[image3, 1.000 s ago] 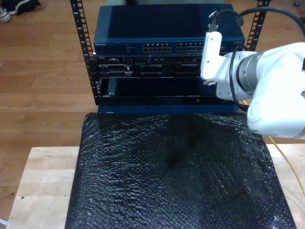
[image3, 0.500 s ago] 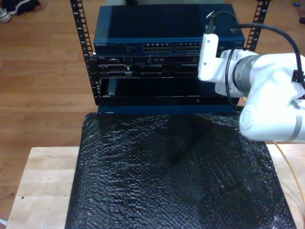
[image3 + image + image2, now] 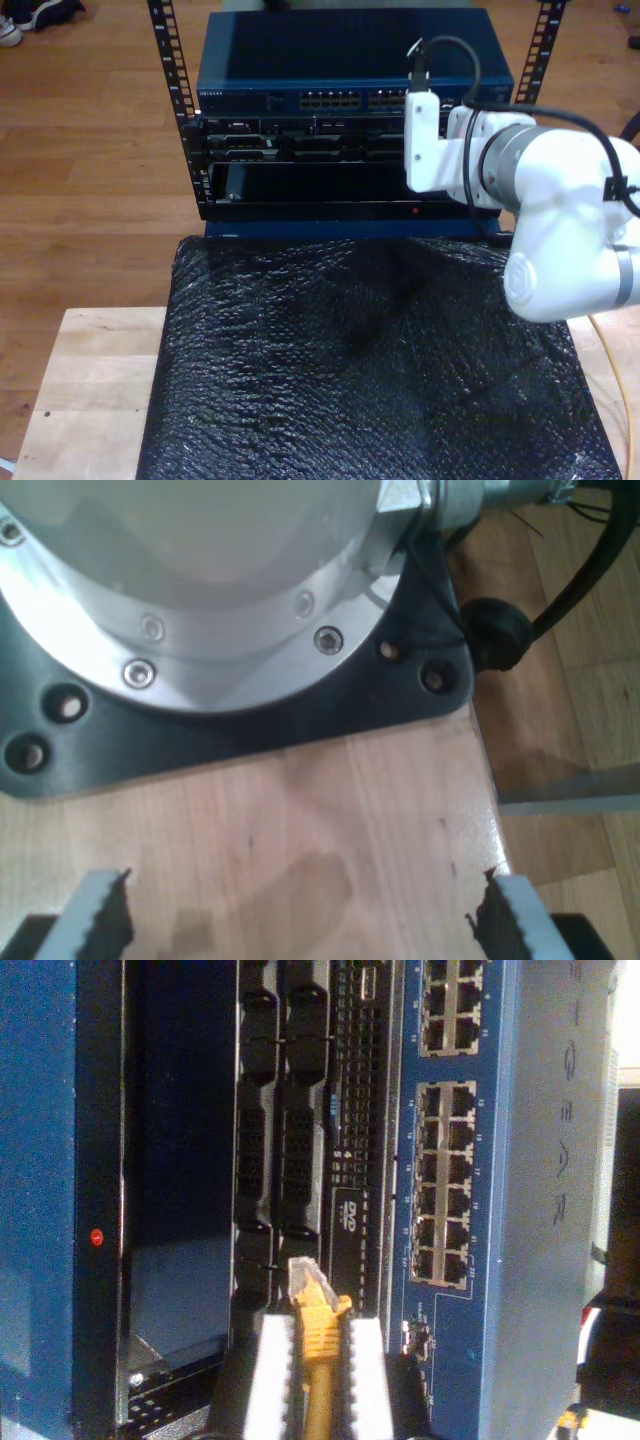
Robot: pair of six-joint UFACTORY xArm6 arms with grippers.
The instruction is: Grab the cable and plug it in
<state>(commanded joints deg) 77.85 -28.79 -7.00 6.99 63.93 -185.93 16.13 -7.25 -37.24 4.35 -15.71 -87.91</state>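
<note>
While one white arm point(image 3: 560, 220) fronts the blue switch point(image 3: 340, 60) in the exterior view, the second wrist view shows my second pincer point(image 3: 318, 1360) clamping one orange cable point(image 3: 318, 1335), plug near two port blocks point(image 3: 442, 1195). My first pincer point(image 3: 300, 915) gapes over bare surface point(image 3: 320, 830).

orange-yellow cable point(image 3: 318, 1350), clear plug tip near switch ports
</note>
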